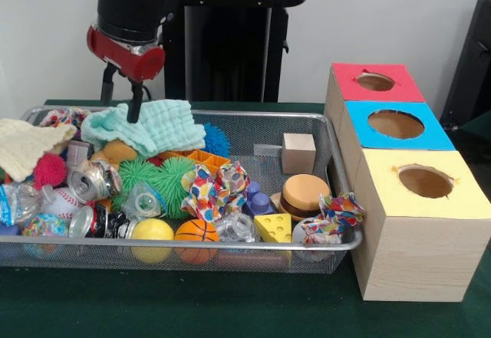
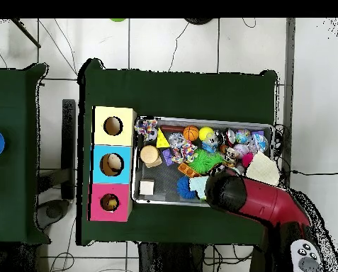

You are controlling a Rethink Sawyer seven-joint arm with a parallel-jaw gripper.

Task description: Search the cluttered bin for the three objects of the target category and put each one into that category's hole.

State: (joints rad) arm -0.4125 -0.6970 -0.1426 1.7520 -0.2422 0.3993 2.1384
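Spread across the green-covered counter [image 1: 230,307]: a silver wire-mesh bin [image 1: 337,200] heaped with toys, and just beside it a wooden sorting box [image 1: 406,261] with red, blue and yellow round-holed tops. Hanging over the bin's far corner, the black two-fingered gripper [image 1: 121,96] stands spread and empty, one finger down on the mint-green waffle-knit cloth [image 1: 153,127]. Probably still the searching step, target category unclear from here; next, closing on the cloth and lifting clear, toward a hole or aside.

Bin [image 1: 337,200] of silvery wire mesh; boxes [image 1: 414,254] of pale matt wood grain; mint cloth [image 1: 165,123] soft, waffle-textured; yellow ball [image 1: 152,231] glossy.
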